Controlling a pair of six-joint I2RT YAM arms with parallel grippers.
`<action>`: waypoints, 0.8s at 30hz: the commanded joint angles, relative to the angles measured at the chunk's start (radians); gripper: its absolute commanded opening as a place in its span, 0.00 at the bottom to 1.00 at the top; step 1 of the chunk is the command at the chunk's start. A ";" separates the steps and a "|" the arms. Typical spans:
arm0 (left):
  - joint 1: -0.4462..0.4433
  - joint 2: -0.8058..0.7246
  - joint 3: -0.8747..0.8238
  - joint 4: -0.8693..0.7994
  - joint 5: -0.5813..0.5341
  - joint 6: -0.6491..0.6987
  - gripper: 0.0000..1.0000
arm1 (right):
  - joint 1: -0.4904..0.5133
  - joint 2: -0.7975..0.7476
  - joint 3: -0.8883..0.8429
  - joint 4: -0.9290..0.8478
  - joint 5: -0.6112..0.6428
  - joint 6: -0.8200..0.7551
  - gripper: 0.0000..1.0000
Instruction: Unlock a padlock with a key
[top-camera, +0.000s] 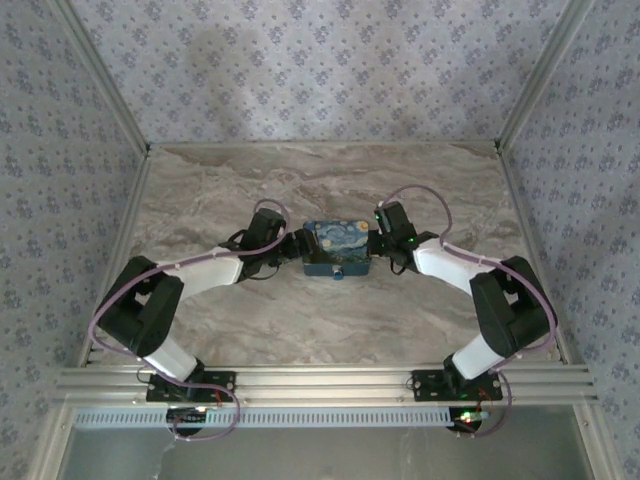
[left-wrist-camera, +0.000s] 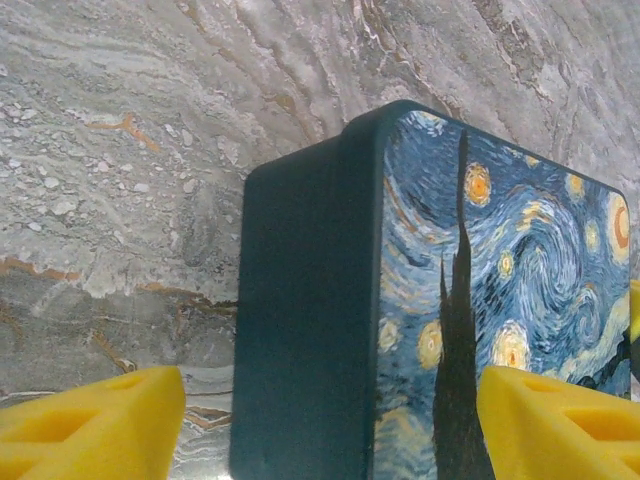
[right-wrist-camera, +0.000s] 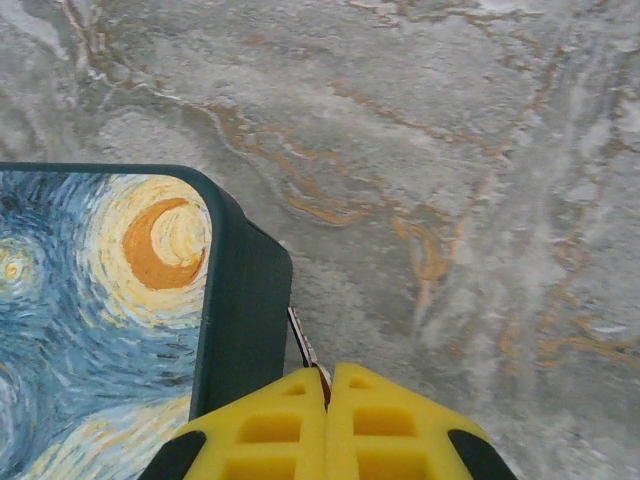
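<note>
The blue night-sky-painted box lies mid-table between both arms. A tiny bluish-grey padlock sits at the box's near face. My right gripper is shut on the key, a thin pale sliver. The key sticks out of the yellow fingertips right beside the box's dark side wall. In the top view the right gripper is at the box's right end. My left gripper is open, its yellow fingers wide apart on either side of the box's left end. In the top view it meets the box.
The marble tabletop stretches behind and in front of the box. Aluminium frame rails run along the near edge, and patterned walls close in the back and sides.
</note>
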 joint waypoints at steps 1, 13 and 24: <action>0.015 0.005 0.024 0.045 0.026 -0.013 0.76 | 0.019 0.020 0.034 0.021 -0.009 0.032 0.00; 0.076 -0.009 0.019 0.051 0.048 -0.005 0.75 | 0.080 0.111 0.133 0.020 -0.020 0.055 0.00; 0.107 0.051 0.061 0.095 0.116 -0.002 0.75 | 0.103 0.147 0.187 -0.015 0.006 0.067 0.00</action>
